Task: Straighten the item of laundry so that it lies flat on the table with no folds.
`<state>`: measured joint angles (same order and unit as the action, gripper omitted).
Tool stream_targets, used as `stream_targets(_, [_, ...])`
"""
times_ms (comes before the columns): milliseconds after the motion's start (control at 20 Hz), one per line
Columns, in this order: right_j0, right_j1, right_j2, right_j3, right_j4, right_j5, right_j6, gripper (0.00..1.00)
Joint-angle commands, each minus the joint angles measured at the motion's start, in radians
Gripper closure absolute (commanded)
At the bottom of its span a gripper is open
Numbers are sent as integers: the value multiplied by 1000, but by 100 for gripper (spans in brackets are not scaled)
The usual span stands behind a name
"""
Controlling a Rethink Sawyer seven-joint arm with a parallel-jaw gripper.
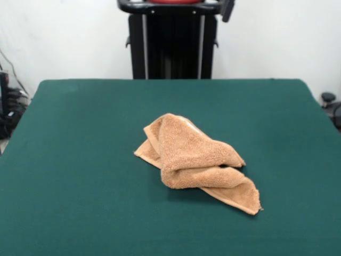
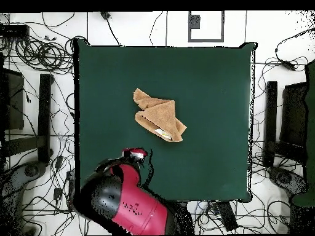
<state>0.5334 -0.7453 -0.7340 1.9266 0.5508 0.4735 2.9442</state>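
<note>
One small tan-orange terry-cloth towel [image 1: 196, 162] sits bunched up near the middle of the big rectangular table covered in dark green felt [image 1: 80, 138], well away from every edge. It is nowhere near flat. From across the table I see a thick roll of cloth doubled over on top, a hemmed corner poking out toward the near right, and another flap tucked under on the left side. A pale strip shows along the upper fold, though I cannot say whether that is the woven band or the label.

Looking straight down, the towel [image 2: 160, 115] makes a rough wedge, with one pointed corner aimed at the far edge and the bulk heaped toward the robot's side. The red and black arm [image 2: 126, 200] is drawn back over the table's bottom-left corner in that view, well apart from the cloth. Its gripper [image 2: 136, 153] seems to sit at the tip of the arm just inside the table's edge, but I cannot tell whether it is spread or pinched together, and it holds nothing that I can make out.

As I judge it, the straightening has hardly begun: every fold remains, and the whole job of pulling corners out and spreading the towel is left.
</note>
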Motion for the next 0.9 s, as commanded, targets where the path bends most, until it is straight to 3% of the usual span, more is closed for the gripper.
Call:
stream_targets(50, [-154, 21, 205, 210, 20, -337, 164, 0])
stream_targets(250, [-312, 5, 324, 262, -45, -469, 122, 0])
stream_targets(450, [-252, 56, 220, 228, -32, -422, 141, 0])
stream_targets(700, [-305, 40, 251, 252, -62, -490, 108, 0])
stream_targets(900, [-192, 116, 143, 203, 8, -410, 146, 0])
